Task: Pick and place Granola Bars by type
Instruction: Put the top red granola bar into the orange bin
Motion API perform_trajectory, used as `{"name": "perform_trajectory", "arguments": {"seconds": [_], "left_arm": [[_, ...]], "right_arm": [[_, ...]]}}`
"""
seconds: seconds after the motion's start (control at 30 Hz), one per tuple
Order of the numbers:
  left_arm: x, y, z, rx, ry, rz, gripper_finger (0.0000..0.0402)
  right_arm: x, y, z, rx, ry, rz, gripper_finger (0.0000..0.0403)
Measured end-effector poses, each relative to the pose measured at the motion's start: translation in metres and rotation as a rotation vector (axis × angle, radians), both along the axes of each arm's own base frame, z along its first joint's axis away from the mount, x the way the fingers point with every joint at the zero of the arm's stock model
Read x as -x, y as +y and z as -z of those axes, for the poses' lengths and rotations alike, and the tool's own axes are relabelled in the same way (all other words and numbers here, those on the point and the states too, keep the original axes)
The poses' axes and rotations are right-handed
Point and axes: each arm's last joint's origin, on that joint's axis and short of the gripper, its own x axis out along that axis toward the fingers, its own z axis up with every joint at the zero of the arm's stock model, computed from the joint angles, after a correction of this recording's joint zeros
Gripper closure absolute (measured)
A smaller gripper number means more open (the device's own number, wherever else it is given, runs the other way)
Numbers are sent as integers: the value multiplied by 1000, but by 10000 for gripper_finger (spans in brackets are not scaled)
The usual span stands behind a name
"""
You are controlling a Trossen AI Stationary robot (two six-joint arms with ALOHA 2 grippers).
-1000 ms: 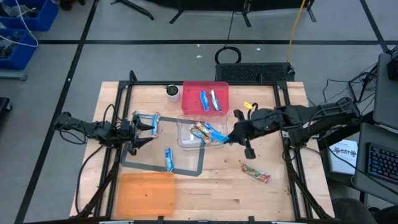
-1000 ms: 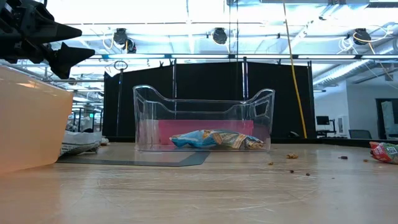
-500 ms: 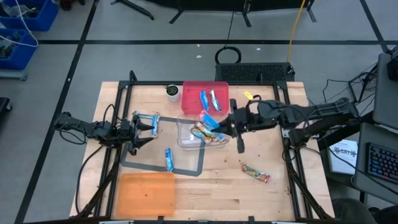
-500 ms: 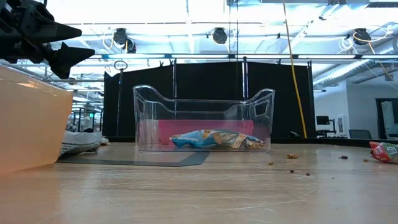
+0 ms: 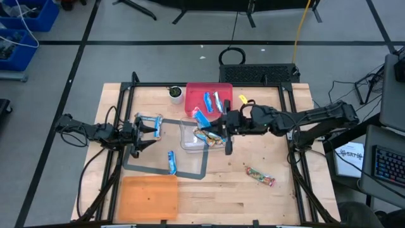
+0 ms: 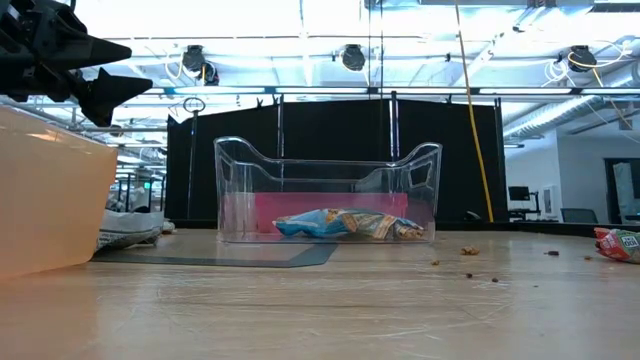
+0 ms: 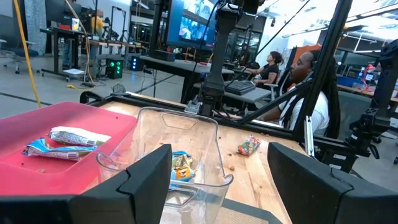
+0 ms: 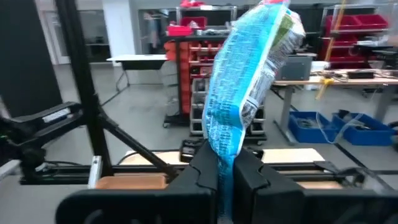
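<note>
Granola Bars sorted: two shiny blue foil-wrapped bars (image 5: 212, 101) lay in the red plastic tray (image 5: 196, 93).
Unsorted: mixed tan and blue bars (image 5: 206, 134) sat in the clear plastic bin (image 5: 187, 140); one blue bar (image 5: 171, 162) and a blue pair (image 5: 149, 121) on the table (image 5: 278, 196); one red-and-green bar (image 5: 260, 177) well apart.
Progress: judged under halfway.
Right gripper (image 5: 212, 124): clamped on a blue-and-white wrapped bar (image 8: 245, 81), raised over bin's tray-side edge.
Left gripper (image 5: 143, 132): jaws apart, empty, just beside the blue pair.
</note>
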Motion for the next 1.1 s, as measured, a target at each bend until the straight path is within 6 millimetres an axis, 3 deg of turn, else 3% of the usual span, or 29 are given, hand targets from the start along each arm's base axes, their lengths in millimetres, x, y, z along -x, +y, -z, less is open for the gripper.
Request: {"name": "perform_trajectory", "arguments": {"seconds": [0.67,0.83,1.1], "left_arm": [[1,0,-6,17,-52,12,133],[9,3,-38,10,-137,1,133],[10,5,-109,-85,-92,-76,133]], "right_arm": [[0,-9,0,23,7,123,399],[0,-9,0,22,5,121,399],[0,-9,-1,30,-7,118,399]]}}
